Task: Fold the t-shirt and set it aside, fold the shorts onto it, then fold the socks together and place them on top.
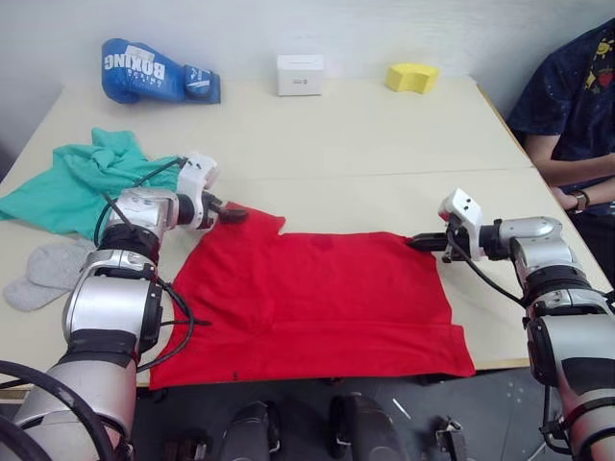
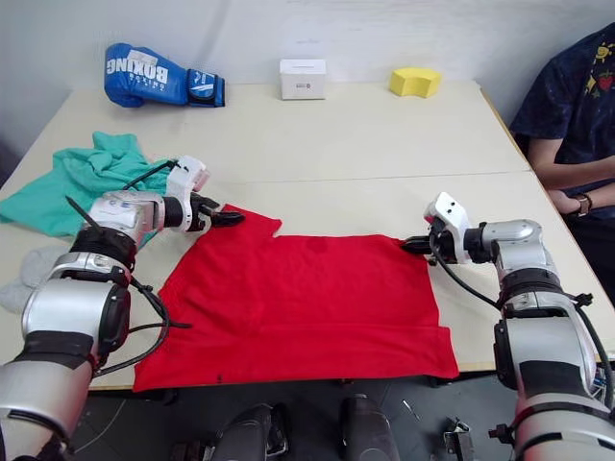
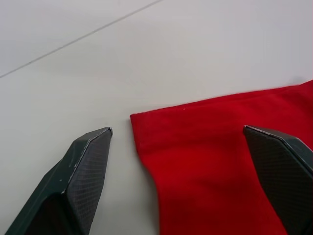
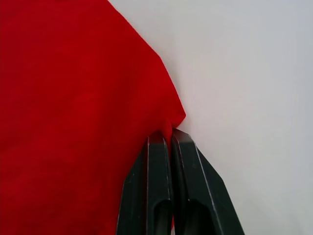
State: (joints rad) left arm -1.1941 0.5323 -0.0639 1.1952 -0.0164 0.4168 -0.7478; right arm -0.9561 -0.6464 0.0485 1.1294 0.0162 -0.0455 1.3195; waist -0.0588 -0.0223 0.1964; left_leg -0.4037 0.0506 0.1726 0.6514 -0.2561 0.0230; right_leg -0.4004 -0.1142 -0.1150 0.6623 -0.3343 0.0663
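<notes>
the t-shirt (image 1: pixel 317 303) lies flat on the table (image 1: pixel 365 134), near-centre; the right wrist view shows the right gripper (image 4: pixel 169 139) pinching its far-right corner, the left wrist view the left gripper (image 3: pixel 178 142) spread over its far-left corner.

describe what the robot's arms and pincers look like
Both arms are silver-grey metal segments with black joints and loose black cables. Each wrist carries a white housing. The left pincer and right pincer each have two black fingers with a carbon-weave texture and angular tips.
</notes>
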